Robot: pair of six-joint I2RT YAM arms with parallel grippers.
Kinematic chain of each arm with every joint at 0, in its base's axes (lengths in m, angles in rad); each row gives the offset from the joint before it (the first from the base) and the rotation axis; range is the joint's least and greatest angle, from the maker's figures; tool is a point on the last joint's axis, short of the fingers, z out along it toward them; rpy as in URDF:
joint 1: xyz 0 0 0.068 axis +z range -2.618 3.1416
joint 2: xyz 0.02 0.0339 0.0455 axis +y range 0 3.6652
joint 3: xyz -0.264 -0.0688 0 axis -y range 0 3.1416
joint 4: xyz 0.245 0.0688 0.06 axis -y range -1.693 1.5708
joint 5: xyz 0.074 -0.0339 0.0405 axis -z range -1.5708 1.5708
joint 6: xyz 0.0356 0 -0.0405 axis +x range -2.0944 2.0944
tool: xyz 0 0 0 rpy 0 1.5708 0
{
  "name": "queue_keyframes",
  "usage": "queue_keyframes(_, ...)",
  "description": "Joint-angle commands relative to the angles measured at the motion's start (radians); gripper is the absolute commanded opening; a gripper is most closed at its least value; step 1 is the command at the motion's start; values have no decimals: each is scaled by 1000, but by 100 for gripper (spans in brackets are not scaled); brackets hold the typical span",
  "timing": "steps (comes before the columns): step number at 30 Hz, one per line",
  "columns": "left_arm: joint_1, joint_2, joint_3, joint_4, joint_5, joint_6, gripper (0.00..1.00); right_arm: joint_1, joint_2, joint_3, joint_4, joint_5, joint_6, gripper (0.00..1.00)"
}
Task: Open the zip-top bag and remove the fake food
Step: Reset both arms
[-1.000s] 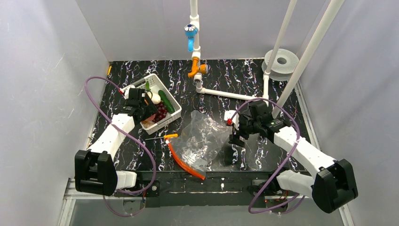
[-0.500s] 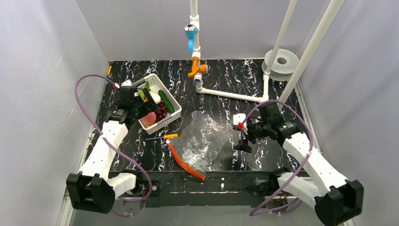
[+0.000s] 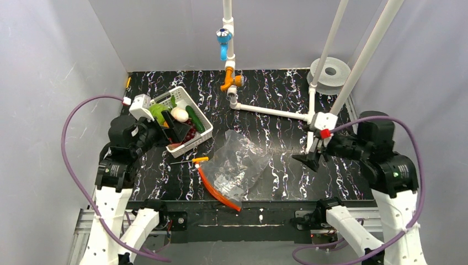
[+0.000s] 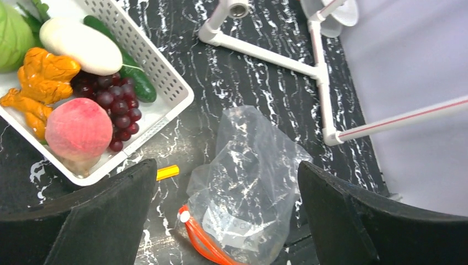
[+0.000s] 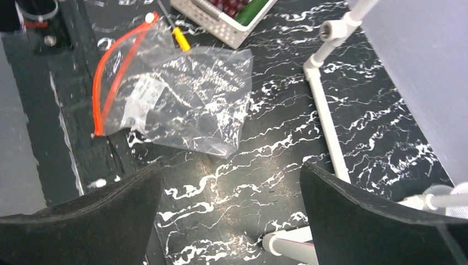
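Right tool point(image 5: 230, 165) well apart from zip-top bag point(image 5: 176, 99)

From where I stand, the large clear crinkly plastic zip-top bag point(image 3: 238, 163) lies flat and crumpled, its orange-red zip strip point(image 3: 211, 189) bowed along the near-left edge. Nearby, in a white slotted basket point(image 4: 165, 83), the toy food is piled together: pink-red peach point(image 4: 79, 128), dark red grape bunch point(image 4: 110, 102), white egg-shaped piece point(image 4: 81, 46), dark green cucumber point(image 4: 134, 77), green round vegetable point(image 4: 14, 36) and knobbly orange piece point(image 4: 41, 74).
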Motion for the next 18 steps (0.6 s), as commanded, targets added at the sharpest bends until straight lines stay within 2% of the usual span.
queue_keyframes(1, 7, -36, 66, -75, 75, 4, 98, -105, -25, 75, -33, -96, 197, 98)
queue_keyframes(3, 7, -48, 83, -96, 78, 3, 98, -152, -40, 72, -14, -147, 246, 98)
queue_keyframes(7, 7, -77, 106, -137, 67, 3, 98, -240, -74, 94, -65, -280, 185, 98)
queue_keyframes(10, 7, -99, 120, -158, 59, 0, 98, -270, -87, 107, -59, -322, 214, 98)
queue_keyframes(12, 7, -105, 134, -170, 57, -2, 98, -312, -97, 107, -34, -351, 263, 98)
queue_keyframes(15, 6, -107, 156, -192, 42, -5, 98, -337, -109, 91, 62, -347, 434, 98)
queue_keyframes(18, 1, -104, 173, -218, 1, -4, 98, -358, -117, 83, 100, -333, 496, 98)
